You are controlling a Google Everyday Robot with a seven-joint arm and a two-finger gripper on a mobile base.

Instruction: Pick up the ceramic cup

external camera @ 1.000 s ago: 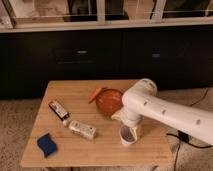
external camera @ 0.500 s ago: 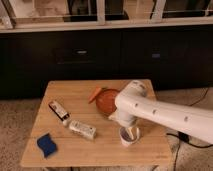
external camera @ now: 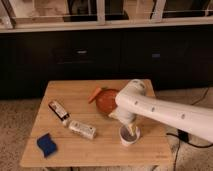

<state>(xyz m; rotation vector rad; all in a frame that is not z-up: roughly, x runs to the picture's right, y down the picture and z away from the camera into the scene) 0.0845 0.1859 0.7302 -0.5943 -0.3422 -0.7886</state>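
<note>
The ceramic cup (external camera: 128, 137) is small, white and round, and stands on the wooden table (external camera: 75, 150) near its front right. My white arm (external camera: 165, 112) reaches in from the right and bends down over the cup. My gripper (external camera: 129, 128) hangs directly above the cup's mouth, partly hiding its inside, with its tip at or just inside the rim. The wide orange bowl (external camera: 106, 100) sits just behind the cup, partly hidden by my arm.
A carrot (external camera: 94, 93) lies at the bowl's left edge. A dark snack bar (external camera: 58, 110) and a white packet (external camera: 82, 129) lie left of centre. A blue sponge (external camera: 46, 144) sits at the front left corner. Dark cabinets stand behind the table.
My arm has moved slightly left and lowered a little over the table, keeping the gripper above the cup. The cup and the other objects have not moved.
</note>
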